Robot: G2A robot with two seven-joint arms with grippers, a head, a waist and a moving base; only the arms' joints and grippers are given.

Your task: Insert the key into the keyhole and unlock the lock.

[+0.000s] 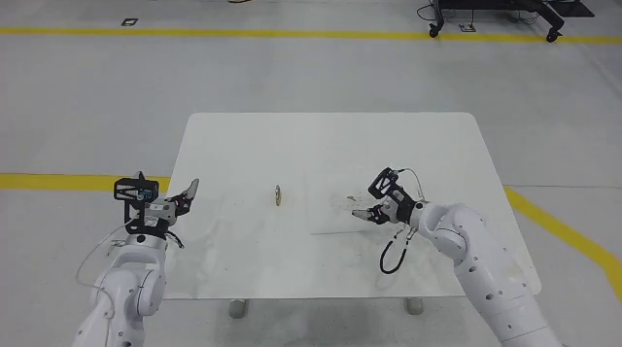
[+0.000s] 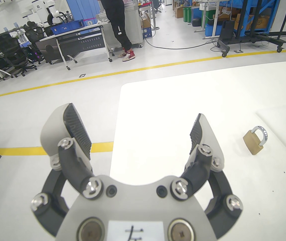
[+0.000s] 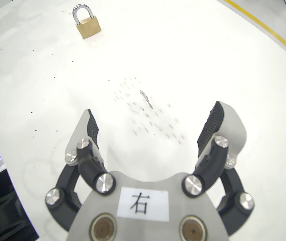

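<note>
A small brass padlock [image 1: 277, 194] [image 2: 253, 141] [image 3: 87, 25] with a silver shackle lies near the middle of the white table [image 1: 330, 153]. A thin silver key [image 3: 146, 99] lies flat on the table a short way in front of my right gripper [image 1: 369, 206] [image 3: 155, 124], which is open and empty, between the padlock and the table's right side. My left gripper [image 1: 185, 196] [image 2: 139, 129] hovers at the table's left edge, open and empty, well apart from the padlock.
Small dark scuff marks [image 3: 148, 116] dot the table around the key. A black cable loop [image 1: 394, 250] hangs by the right arm. Yellow floor lines [image 1: 292, 33] run beyond the table.
</note>
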